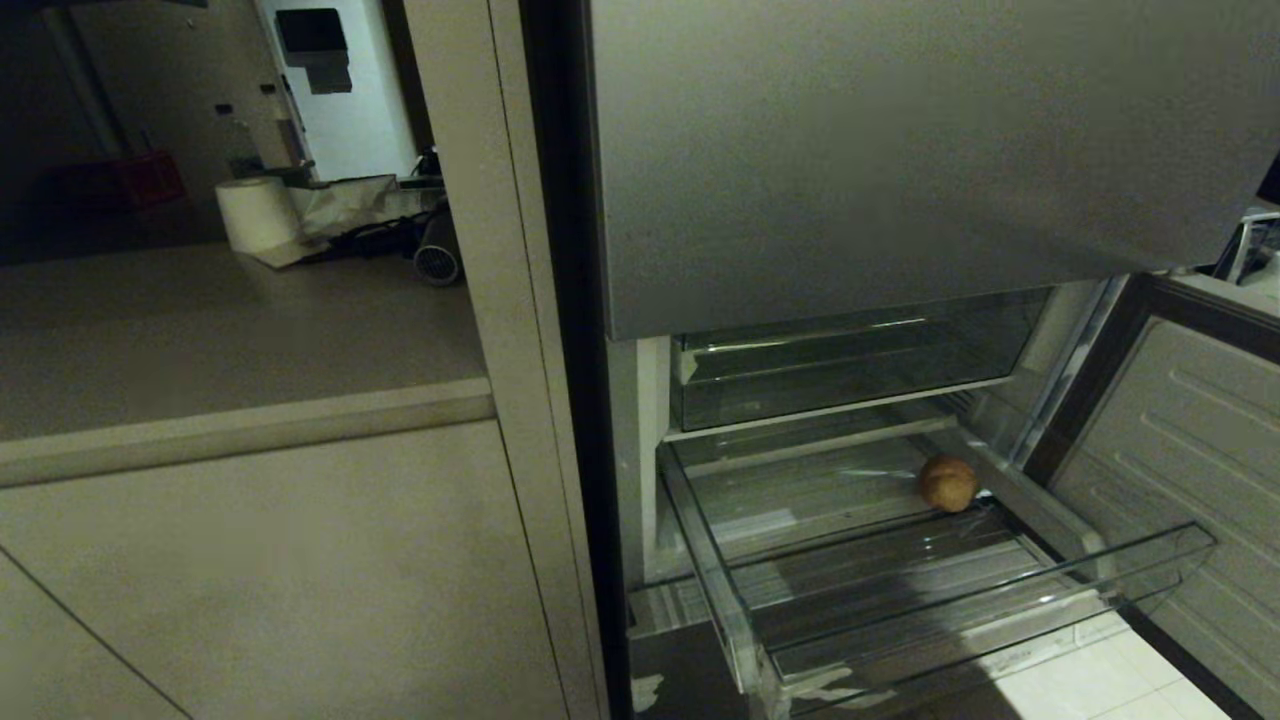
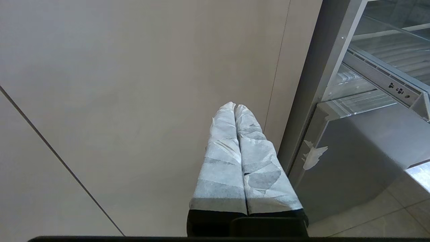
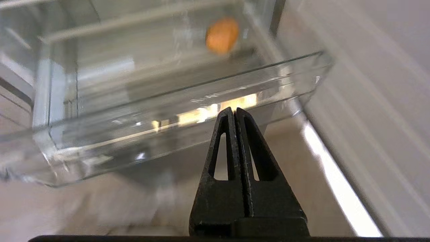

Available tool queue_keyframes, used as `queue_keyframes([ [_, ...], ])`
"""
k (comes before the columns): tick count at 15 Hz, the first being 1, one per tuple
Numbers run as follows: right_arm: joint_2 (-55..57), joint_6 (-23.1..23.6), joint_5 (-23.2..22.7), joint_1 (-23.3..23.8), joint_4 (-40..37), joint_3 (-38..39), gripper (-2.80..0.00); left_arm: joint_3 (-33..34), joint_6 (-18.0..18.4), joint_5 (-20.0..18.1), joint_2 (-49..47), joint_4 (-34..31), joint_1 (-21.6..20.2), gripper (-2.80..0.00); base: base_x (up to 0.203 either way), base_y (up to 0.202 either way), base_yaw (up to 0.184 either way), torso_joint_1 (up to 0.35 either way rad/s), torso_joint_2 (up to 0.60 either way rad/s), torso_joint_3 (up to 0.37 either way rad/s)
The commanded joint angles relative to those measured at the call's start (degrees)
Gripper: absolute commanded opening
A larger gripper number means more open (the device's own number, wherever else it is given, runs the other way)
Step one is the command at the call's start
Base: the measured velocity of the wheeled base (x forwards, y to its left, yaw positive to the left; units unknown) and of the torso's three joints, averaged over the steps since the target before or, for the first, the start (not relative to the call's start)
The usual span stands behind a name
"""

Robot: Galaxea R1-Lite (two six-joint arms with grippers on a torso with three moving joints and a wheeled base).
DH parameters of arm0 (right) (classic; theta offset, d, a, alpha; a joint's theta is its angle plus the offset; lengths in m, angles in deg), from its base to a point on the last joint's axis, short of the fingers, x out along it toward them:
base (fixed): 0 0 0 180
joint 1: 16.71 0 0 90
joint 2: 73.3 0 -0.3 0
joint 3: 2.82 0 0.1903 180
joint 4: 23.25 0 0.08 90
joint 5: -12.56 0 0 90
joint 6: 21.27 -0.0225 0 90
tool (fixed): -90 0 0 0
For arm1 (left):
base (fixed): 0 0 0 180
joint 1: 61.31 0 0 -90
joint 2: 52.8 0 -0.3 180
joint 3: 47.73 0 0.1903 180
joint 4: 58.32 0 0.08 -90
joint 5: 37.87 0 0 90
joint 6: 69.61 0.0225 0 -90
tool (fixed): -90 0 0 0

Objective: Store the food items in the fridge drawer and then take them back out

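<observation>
Potato-like round tan-brown lump (image 1: pixel 947 483) sat at three o'clock inside the pulled-out clear ribbed plastic fridge drawer (image 1: pixel 1150 560); probably firm, lightish, prone to roll, best pinched across its middle. Right gripper (image 3: pixel 234 109) and left gripper (image 2: pixel 234 106) had fingers pressed together, empty.

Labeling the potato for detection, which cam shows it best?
Head view: the potato is sharp and unobstructed, lying in the pulled-out fridge drawer near its back right. Right wrist view shows it only as a blurred orange blob through the clear wall. Left wrist view misses it entirely.
</observation>
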Motion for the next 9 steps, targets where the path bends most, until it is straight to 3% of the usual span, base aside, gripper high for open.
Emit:
queue_keyframes([
  [1,20.02,-2.62,0.01,0.09,0.14,-5.30,-2.80,0.00,-0.01,0.01,-0.09,0.02,0.00,-2.80,0.000,0.000,0.000,0.000,0.00,0.000],
  [6,36.07,-8.46,3.09,0.33,10.25,-7.00,-2.80,0.00,-0.01,0.01,-0.09,0.02,0.00,-2.80,0.000,0.000,0.000,0.000,0.00,0.000],
  [9,41.35,-9.20,3.22,0.03,17.29,-6.15,-2.80,0.00,-0.01,0.01,-0.09,0.02,0.00,-2.80,0.000,0.000,0.000,0.000,0.00,0.000],
])
